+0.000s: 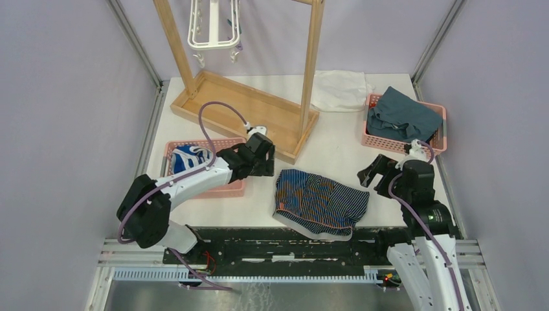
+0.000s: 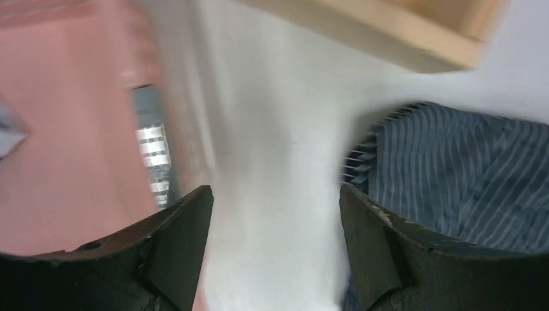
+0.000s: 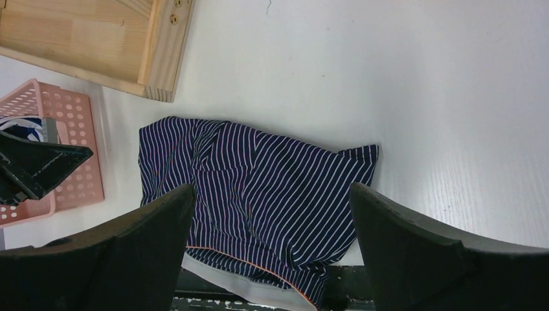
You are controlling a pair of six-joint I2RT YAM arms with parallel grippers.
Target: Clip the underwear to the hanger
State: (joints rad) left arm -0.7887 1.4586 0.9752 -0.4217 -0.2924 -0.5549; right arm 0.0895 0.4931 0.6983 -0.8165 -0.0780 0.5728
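The left end effector (image 1: 264,159) is seen released, its two dark fingers (image 2: 175,246) spread with only bare white worktop (image 2: 272,129) between them and nothing grasped. It is placed left of centre in the overhead view, just beside the left edge of the underwear (image 1: 320,201) and next to a pink basket (image 1: 226,189) in which a blue-and-white garment (image 1: 188,157) is kept. The right end effector (image 1: 371,173) is likewise released, wide apart and empty, and is held just right of the underwear. The underwear is laid flat in the lower centre of the overhead view, between the two arms, with its pale waistband lying over the near edge of the worktop. The hanger (image 1: 213,29) is found at the top of the frame, left of centre, hung between the posts of a wooden rack (image 1: 249,110), well apart from the underwear. A second pink basket (image 1: 440,136) with a teal cloth (image 1: 401,116) is set at the right, and a white cloth (image 1: 340,91) is laid beside it.
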